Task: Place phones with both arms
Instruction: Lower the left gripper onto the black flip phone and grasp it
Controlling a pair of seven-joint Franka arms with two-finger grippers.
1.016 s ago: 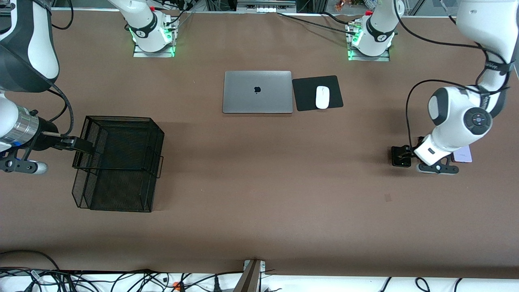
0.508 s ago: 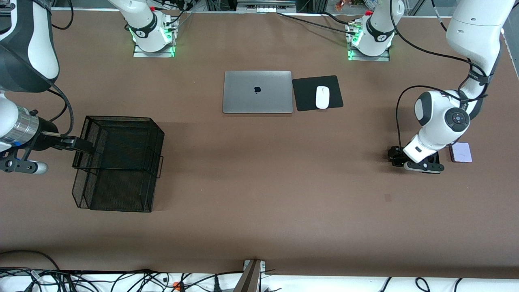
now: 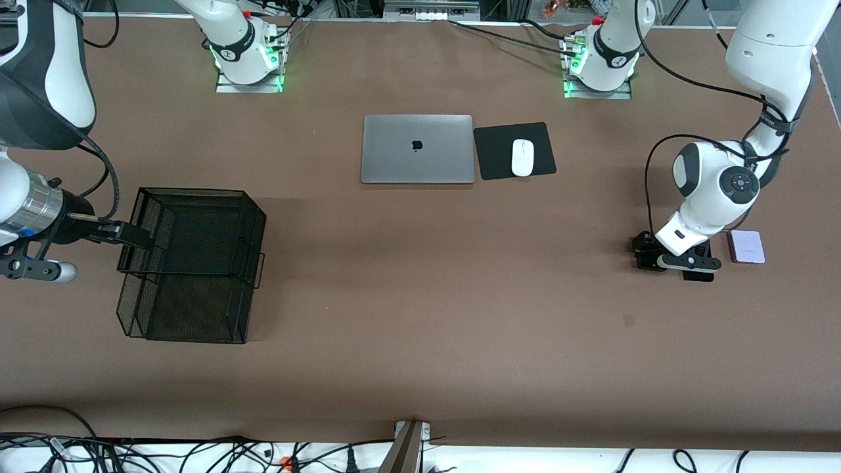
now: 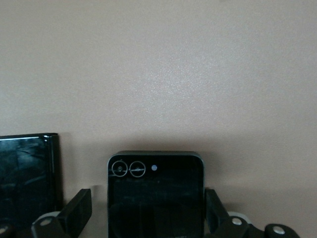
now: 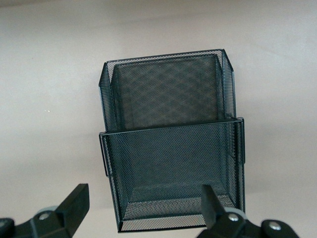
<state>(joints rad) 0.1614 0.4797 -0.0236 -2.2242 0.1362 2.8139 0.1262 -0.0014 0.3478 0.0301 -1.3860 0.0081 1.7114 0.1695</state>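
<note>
My left gripper (image 4: pixel 147 213) is open and low over the table at the left arm's end. A small squarish black phone (image 4: pixel 156 191) lies flat between its fingers (image 4: pixel 79 214), with a gap on one side only. A long black slab phone (image 4: pixel 27 181) lies beside it. In the front view this gripper (image 3: pixel 646 255) hides most of the black phones, and one dark corner (image 3: pixel 698 273) shows under the wrist. The lavender-white phone (image 3: pixel 746 246) lies just past the wrist, uncovered. My right gripper (image 3: pixel 131 234) waits open high above a black mesh basket (image 3: pixel 197 263), holding nothing (image 5: pixel 143 210).
A closed silver laptop (image 3: pixel 417 149) lies near the arm bases. Beside it a white mouse (image 3: pixel 522 157) rests on a black pad (image 3: pixel 494 152). Cables run along the table edge nearest the front camera.
The left arm's wrist has swung toward the middle of the table, uncovering the lavender-white phone. The right arm has not moved.
</note>
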